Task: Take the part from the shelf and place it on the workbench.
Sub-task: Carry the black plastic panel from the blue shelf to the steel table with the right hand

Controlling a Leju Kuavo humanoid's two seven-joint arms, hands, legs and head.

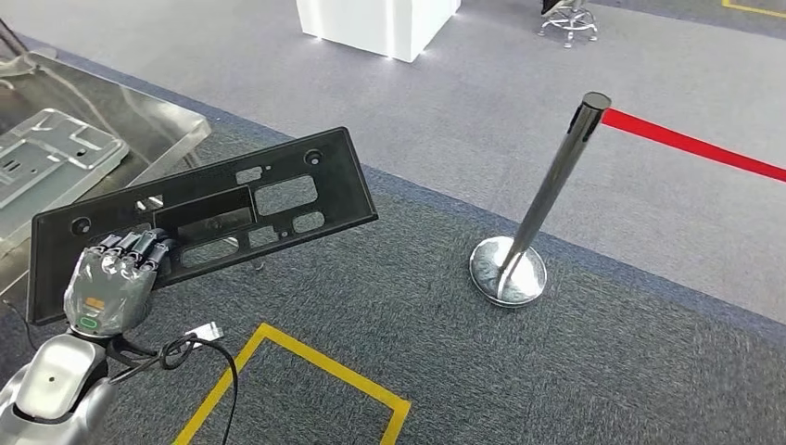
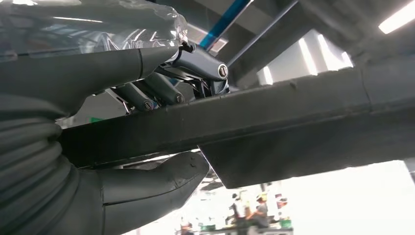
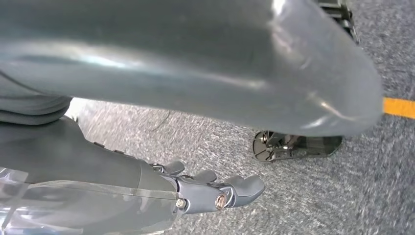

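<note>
Part (image 1: 199, 215): long black plastic panel with cut-outs, held in the air over grey carpet, tilted. Left hand (image 1: 109, 283) grips its lower edge near 1 end, thumb underneath. Judged light, stiff, prone to swing; a central hold would steady it. Right hand (image 3: 215, 193) hangs empty, fingers loosely extended.

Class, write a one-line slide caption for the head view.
Left hand carries a black plastic panel above grey carpet, beside a chrome stanchion.
</note>
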